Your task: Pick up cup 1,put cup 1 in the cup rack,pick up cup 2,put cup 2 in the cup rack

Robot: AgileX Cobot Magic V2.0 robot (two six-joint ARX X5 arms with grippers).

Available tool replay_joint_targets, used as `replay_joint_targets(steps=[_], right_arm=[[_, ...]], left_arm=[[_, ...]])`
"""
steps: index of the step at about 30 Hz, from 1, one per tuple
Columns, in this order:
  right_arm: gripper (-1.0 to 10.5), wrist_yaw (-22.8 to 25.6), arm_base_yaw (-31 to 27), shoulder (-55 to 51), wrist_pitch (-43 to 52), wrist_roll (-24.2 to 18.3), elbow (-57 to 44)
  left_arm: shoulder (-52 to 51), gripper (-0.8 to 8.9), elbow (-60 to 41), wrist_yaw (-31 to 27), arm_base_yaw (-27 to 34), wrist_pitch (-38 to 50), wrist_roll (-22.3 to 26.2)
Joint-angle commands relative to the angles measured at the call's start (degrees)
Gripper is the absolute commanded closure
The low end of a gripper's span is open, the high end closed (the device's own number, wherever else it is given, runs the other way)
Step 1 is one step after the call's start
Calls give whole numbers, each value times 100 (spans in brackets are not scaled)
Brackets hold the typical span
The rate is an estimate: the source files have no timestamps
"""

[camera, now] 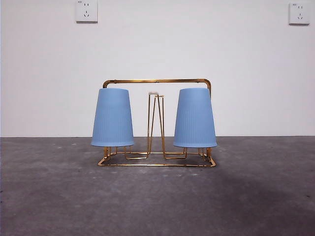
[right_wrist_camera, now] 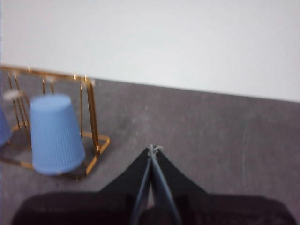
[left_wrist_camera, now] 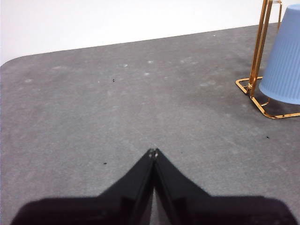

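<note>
Two blue ribbed cups hang upside down on the gold wire cup rack (camera: 156, 81): one cup (camera: 112, 118) on the left pegs, the other cup (camera: 195, 118) on the right pegs. The left wrist view catches the rack's corner (left_wrist_camera: 257, 47) and one cup (left_wrist_camera: 284, 61) off to the side. My left gripper (left_wrist_camera: 153, 151) is shut and empty over bare table, well away from the rack. In the right wrist view a cup (right_wrist_camera: 54, 134) sits on the rack (right_wrist_camera: 92, 112); my right gripper (right_wrist_camera: 152, 149) is shut, empty, apart from it. Neither arm shows in the front view.
The grey table (camera: 157, 196) stretches before and beside the rack. A white wall with two sockets (camera: 86, 11) (camera: 299, 13) stands behind. A bare hairpin peg (camera: 156, 123) rises between the cups.
</note>
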Motion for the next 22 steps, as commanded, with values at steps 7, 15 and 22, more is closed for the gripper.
replay_joint_targets(steps=[7,15,22], right_arm=[[941,164,-4,-951,225,7,-1082],[941,282,2,-970,179,131,-1510],[941,299,2,-970,85,144,-1510]], left_arm=[[2,817,-61,-15,17,28,-55],[42,817,-61,-15,17,28,-55],[50,817,-61,-15,17,28,-55]])
